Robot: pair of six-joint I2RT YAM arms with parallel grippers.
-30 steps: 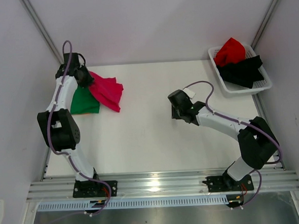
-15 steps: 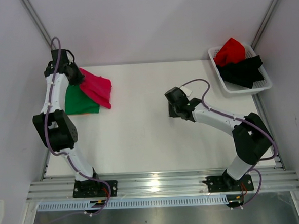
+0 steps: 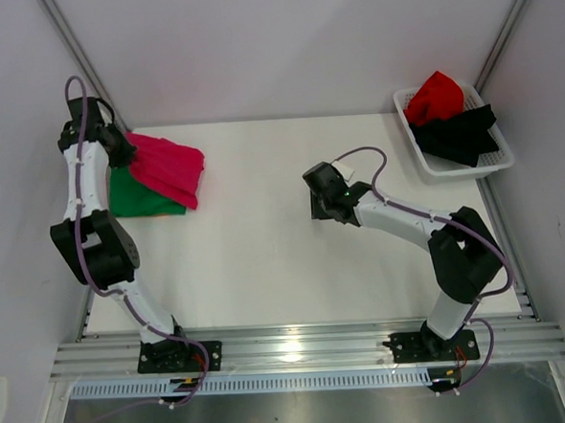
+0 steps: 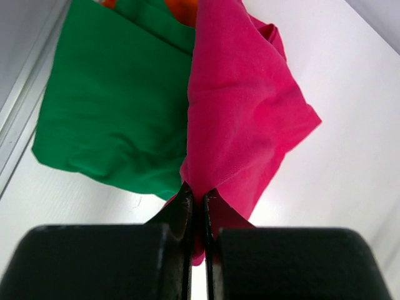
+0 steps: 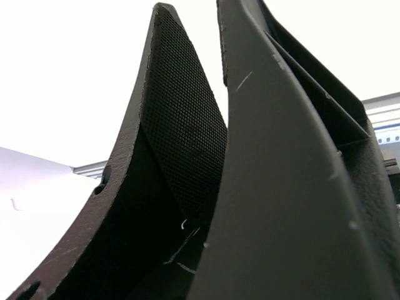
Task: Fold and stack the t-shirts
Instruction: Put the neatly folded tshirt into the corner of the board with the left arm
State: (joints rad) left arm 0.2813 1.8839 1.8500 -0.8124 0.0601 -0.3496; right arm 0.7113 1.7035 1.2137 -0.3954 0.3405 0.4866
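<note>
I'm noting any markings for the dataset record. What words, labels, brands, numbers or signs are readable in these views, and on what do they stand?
No text can be read in any view.
White tag on the right arm: too small to tell whether it bears print.
Magenta-pink t-shirt, green t-shirt, red t-shirt, black t-shirt: plain, no print showing.
White basket: no label visible.

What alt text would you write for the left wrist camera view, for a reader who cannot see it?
The left gripper is shut on an edge of the magenta-pink t-shirt, which spreads away from it and partly over a green t-shirt lying on the white table. A bit of orange cloth shows at the top edge, beside the green.
</note>
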